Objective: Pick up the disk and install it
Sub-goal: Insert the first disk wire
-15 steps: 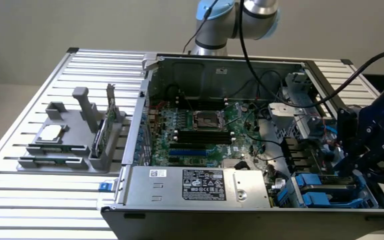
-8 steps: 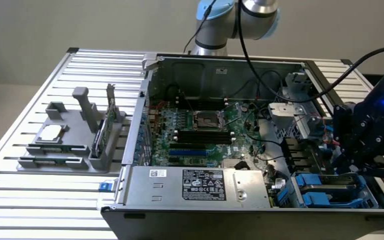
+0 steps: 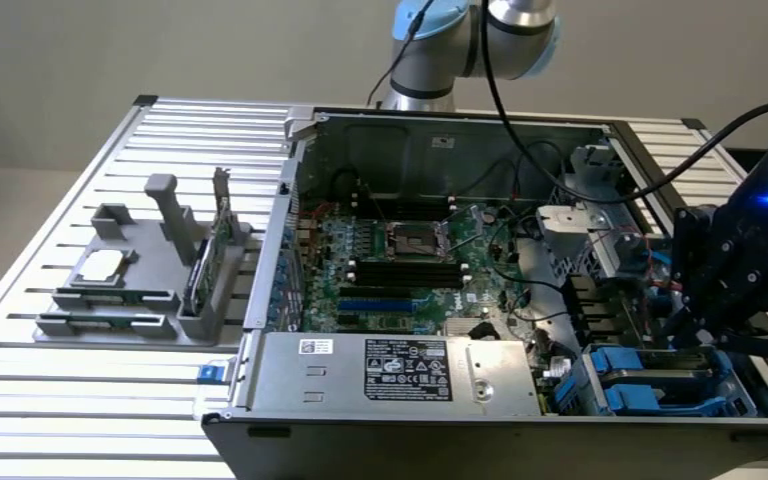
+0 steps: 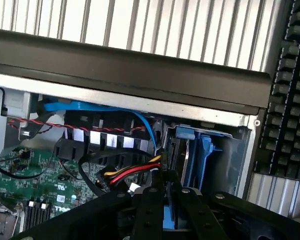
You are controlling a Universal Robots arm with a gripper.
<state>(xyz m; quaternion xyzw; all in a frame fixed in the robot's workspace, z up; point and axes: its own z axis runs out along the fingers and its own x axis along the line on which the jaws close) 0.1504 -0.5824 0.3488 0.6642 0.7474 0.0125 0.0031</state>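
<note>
An open computer case (image 3: pixel 491 270) lies on a slatted metal worktop (image 3: pixel 37 400), its motherboard (image 3: pixel 404 270) and power supply (image 3: pixel 398 372) exposed. At the exterior view's right, the dark end effector (image 3: pixel 707 335) hangs over the case's drive bay — just above blue plastic carrier rails (image 3: pixel 644 385) seated there. On the left, well apart, a grey holder (image 3: pixel 144 270) carries a silver CPU chip (image 3: pixel 101 266) and an upright green circuit card (image 3: pixel 204 262).

Plain beige wall (image 3: pixel 157 45); slatted aluminium table (image 3: pixel 91 400); even light
</note>
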